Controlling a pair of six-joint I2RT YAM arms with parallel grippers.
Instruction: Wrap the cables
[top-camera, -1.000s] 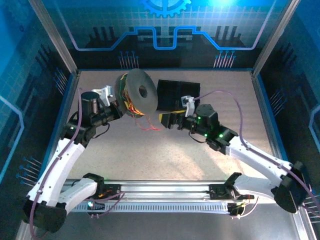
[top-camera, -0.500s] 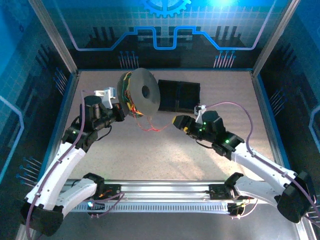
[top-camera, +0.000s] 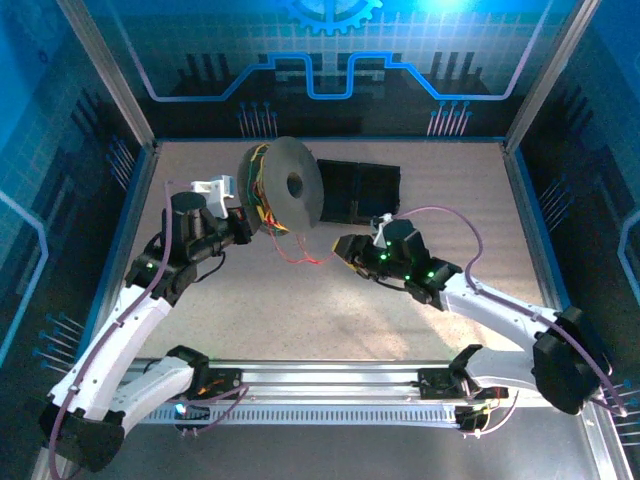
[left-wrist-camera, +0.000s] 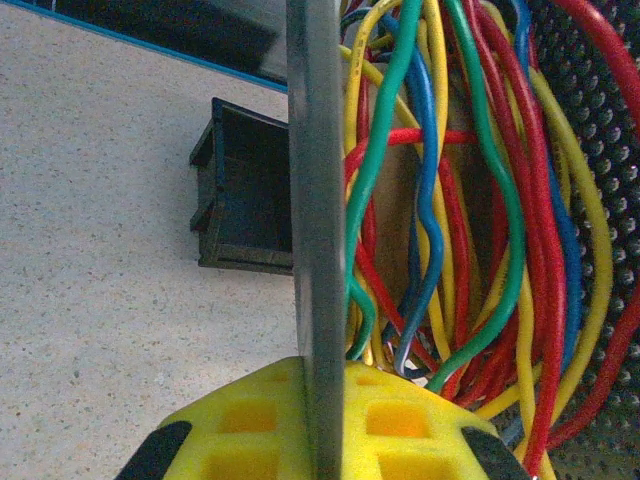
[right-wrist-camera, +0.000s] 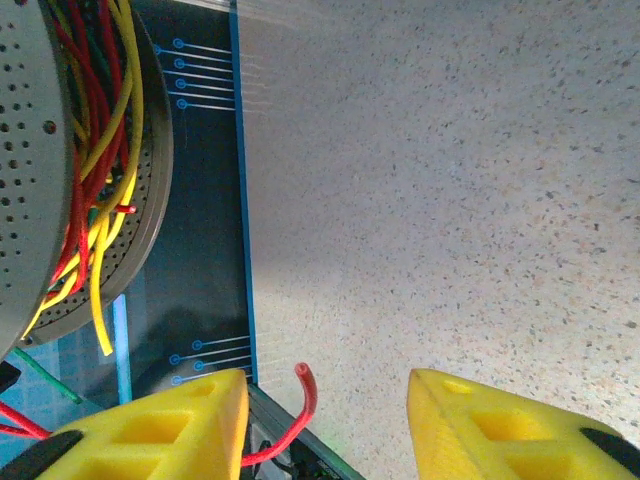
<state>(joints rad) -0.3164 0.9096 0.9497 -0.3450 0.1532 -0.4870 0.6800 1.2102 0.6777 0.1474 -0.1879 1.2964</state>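
Left gripper (left-wrist-camera: 318, 405) clenched the spool flange (left-wrist-camera: 314, 190), apparently steadying it for winding. Right gripper (right-wrist-camera: 326, 420) stood released, with the red cable end (right-wrist-camera: 304, 385) between its fingers, ungrasped.

1. The right end effector (top-camera: 345, 250) sits slightly lower and farther from the spool (top-camera: 290, 185) than a second ago, having drawn back to the right and then edged in again.
2. Its jaws stand narrower than before, though still apart, with the free end of a red cable (right-wrist-camera: 303, 385) between them.
3. The right arm's outer joint swings inward over the tabletop (top-camera: 300, 320).
4. The left end effector (top-camera: 242, 222) carries the spool a little to the right.
5. The loose red cable now trails toward the right end effector.
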